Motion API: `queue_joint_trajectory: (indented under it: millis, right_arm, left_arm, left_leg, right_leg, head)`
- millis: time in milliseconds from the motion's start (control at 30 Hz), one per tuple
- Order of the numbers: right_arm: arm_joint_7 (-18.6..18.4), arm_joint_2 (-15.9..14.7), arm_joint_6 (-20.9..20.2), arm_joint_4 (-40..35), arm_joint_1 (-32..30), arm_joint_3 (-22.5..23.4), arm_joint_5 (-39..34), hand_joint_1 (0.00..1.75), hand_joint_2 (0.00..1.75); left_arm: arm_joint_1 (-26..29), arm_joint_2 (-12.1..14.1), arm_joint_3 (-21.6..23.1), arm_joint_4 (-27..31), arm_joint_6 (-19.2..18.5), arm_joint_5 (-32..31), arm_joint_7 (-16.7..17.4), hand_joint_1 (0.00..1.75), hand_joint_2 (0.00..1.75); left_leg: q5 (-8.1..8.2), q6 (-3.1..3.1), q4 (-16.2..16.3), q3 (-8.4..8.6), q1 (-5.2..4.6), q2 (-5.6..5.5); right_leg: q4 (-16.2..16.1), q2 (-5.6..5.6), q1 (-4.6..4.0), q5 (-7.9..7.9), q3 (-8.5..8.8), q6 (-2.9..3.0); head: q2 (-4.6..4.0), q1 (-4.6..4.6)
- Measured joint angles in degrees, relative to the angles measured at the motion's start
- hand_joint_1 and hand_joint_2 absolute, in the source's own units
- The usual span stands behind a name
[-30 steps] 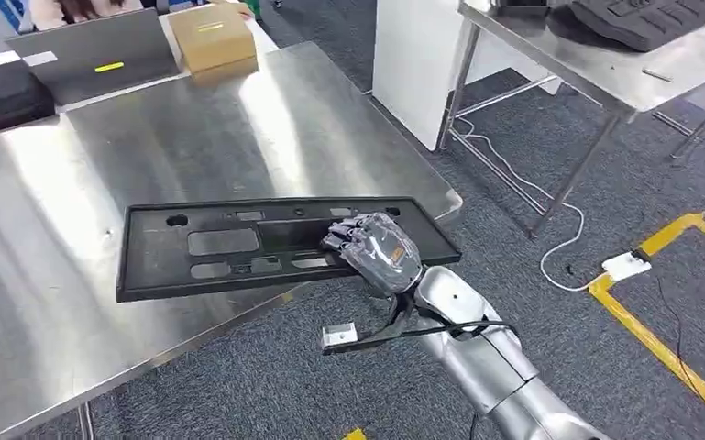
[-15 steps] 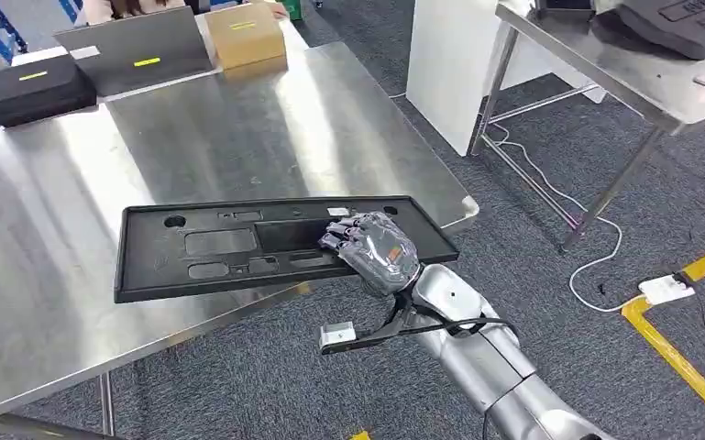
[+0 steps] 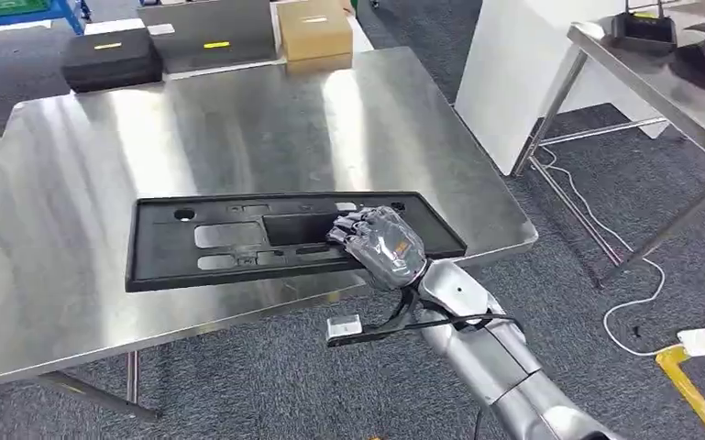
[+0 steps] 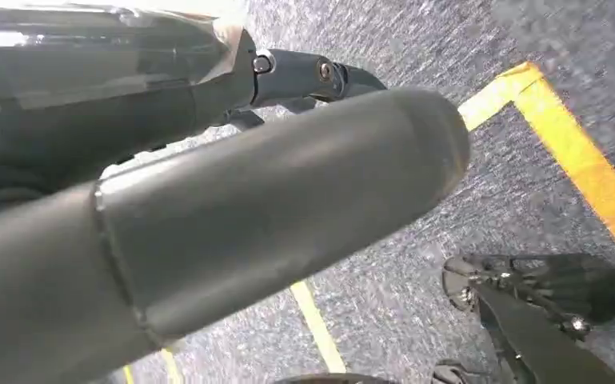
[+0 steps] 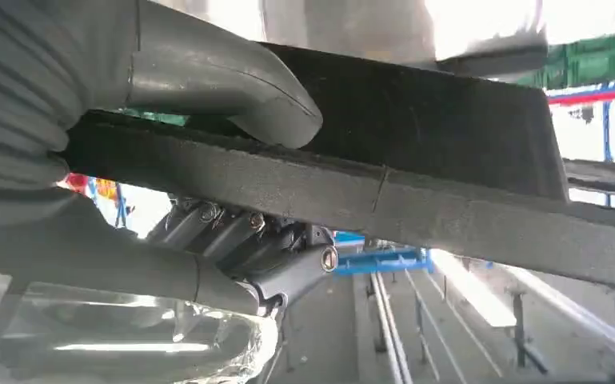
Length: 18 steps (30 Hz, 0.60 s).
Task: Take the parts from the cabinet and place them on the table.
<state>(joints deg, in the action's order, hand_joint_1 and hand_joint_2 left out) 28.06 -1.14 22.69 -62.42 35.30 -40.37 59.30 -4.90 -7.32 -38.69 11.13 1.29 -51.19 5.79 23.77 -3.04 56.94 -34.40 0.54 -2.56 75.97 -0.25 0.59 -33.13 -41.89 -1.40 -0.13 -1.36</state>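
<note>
A long black plastic panel with cut-outs hangs level just above the near part of the steel table. My right hand grips its right end. In the right wrist view the thumb lies on one face of the panel and the dark fingers curl under the other. Whether the panel touches the tabletop I cannot tell. My left hand hangs over grey carpet, its fingers apart, holding nothing.
At the table's far edge stand a black case, a grey slab and a cardboard box. A white cabinet side and a second steel table stand to the right. A cable and yellow tape lie on the carpet.
The whole view has shifted: the camera moved, and the table now lies further right, under more of the panel. My right hand keeps its grip on the panel.
</note>
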Motion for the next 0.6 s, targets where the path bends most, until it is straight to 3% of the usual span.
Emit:
queue_joint_trajectory:
  millis: [33, 100, 133, 167, 267, 300, 333, 367, 433, 467, 500, 533, 600]
  right_arm:
    - [0.0, 0.0, 0.0, 0.1, 0.0, 0.0, 0.0, 1.68, 1.75]
    - [0.0, -0.1, 0.0, 0.2, 0.2, 0.0, 0.0, 1.68, 1.75]
    - [0.0, -0.2, 0.0, 0.2, 0.4, 0.0, -0.1, 1.68, 1.75]
    - [0.0, -0.2, 0.0, 0.2, 0.5, 0.0, -0.1, 1.68, 1.75]
    - [0.1, -0.2, 0.0, 0.3, 0.4, 0.0, -0.1, 1.68, 1.75]
    - [0.1, 0.0, 0.0, 0.3, 0.5, 0.0, -0.1, 1.68, 1.75]
    - [0.0, 0.1, 0.0, 0.3, 0.5, 0.0, -0.1, 1.68, 1.75]
    - [0.0, 0.1, 0.0, 0.3, 0.6, 0.0, -0.2, 1.68, 1.75]
    - [0.1, 0.0, 0.0, 0.3, 0.4, 0.0, -0.2, 1.68, 1.75]
    - [0.1, 0.0, 0.0, 0.4, 0.3, 0.0, -0.2, 1.68, 1.75]
    - [0.1, 0.0, 0.0, 0.4, 0.1, 0.0, -0.2, 1.68, 1.75]
    - [0.1, 0.0, 0.0, 0.4, 0.0, 0.0, -0.2, 1.68, 1.75]
    - [0.1, 0.0, 0.0, 0.4, 0.1, 0.0, -0.2, 1.68, 1.75]
  left_arm:
    - [0.0, 0.0, 0.0, 0.0, 0.0, -0.1, 0.0, 0.00, 0.00]
    - [0.0, -0.3, 0.0, 0.0, 0.0, -0.3, 0.0, 0.00, 0.00]
    - [0.0, -0.3, 0.0, 0.0, 0.0, -0.3, 0.0, 0.00, 0.00]
    - [0.0, -0.4, 0.0, 0.0, 0.0, -0.3, 0.0, 0.00, 0.00]
    - [0.1, -0.4, 0.0, 0.0, 0.0, -0.3, 0.1, 0.00, 0.00]
    - [0.1, -0.4, 0.0, 0.0, -0.1, -0.4, 0.1, 0.00, 0.00]
    - [0.1, -0.4, 0.0, 0.0, -0.1, -0.4, 0.1, 0.00, 0.00]
    - [0.1, -0.4, 0.0, 0.0, -0.1, -0.4, 0.2, 0.00, 0.00]
    - [-0.1, -0.5, 0.0, 0.0, -0.2, -0.5, 0.2, 0.00, 0.00]
    - [-0.1, -0.5, 0.0, 0.0, -0.3, -0.5, 0.2, 0.00, 0.00]
    - [-0.1, -0.5, 0.0, 0.0, -0.3, -0.5, 0.2, 0.00, 0.00]
    - [-0.1, -0.5, 0.0, 0.0, -0.3, -0.5, 0.2, 0.00, 0.00]
    - [-0.1, -0.4, 0.0, 0.0, -0.4, -0.8, 0.2, 0.00, 0.00]
  left_leg:
    - [0.01, 0.02, 0.1, 0.01, 0.00, -0.64]
    - [0.11, 0.20, 0.3, 0.08, 0.01, -2.02]
    - [0.27, 0.47, 0.5, -0.09, 0.01, -2.56]
    - [0.56, 0.95, 0.9, -0.29, -0.47, -3.03]
    - [0.38, 1.87, 0.6, -0.68, 0.10, -3.79]
    - [0.55, 2.20, 0.8, -0.88, 0.18, -3.74]
    - [1.32, 2.54, 2.0, -1.26, 0.01, -0.93]
    - [3.11, 2.83, 4.7, -2.47, 0.01, 0.75]
    - [7.36, 3.28, 13.6, -6.94, 0.31, 1.81]
    - [8.64, 3.50, 17.6, -9.21, 0.43, 1.92]
    - [8.36, 3.64, 19.0, -10.22, 0.56, 2.06]
    - [6.68, 3.69, 17.2, -9.62, 0.65, 2.20]
    - [1.62, 3.51, 7.9, -4.99, 0.68, 3.32]
  right_leg:
    - [-2.5, 0.02, 0.03, 1.46, 1.03, -0.51]
    - [-13.2, 0.79, 0.34, 6.19, 5.97, -1.47]
    - [-17.8, 2.84, 0.63, 7.59, 7.97, -1.55]
    - [-18.3, 2.87, 0.32, 7.54, 8.45, -0.97]
    - [-18.2, 1.66, 0.10, 7.60, 8.32, 0.04]
    - [-18.6, 1.12, 0.65, 7.92, 8.49, 0.56]
    - [-18.8, 0.80, 0.72, 7.96, 8.73, 0.95]
    - [-18.7, 0.44, 0.71, 7.74, 8.84, 1.32]
    - [-18.7, -0.57, 0.52, 7.48, 9.03, 1.69]
    - [-18.7, -1.15, 0.46, 7.39, 9.03, 1.80]
    - [-18.7, -1.71, 0.45, 7.32, 9.08, 1.85]
    - [-18.7, -2.21, 0.44, 7.24, 9.16, 1.89]
    - [-18.7, -3.09, 0.47, 6.88, 9.55, 1.62]
  head:
    - [0.00, 0.04]
    - [0.00, 0.02]
    - [0.00, 0.07]
    - [0.00, 0.09]
    - [0.00, 0.07]
    - [0.00, 0.13]
    - [0.00, 0.00]
    - [0.00, -0.59]
    - [0.00, -0.48]
    - [0.00, -0.52]
    - [0.00, -0.50]
    - [0.00, -0.52]
    - [0.00, -0.55]
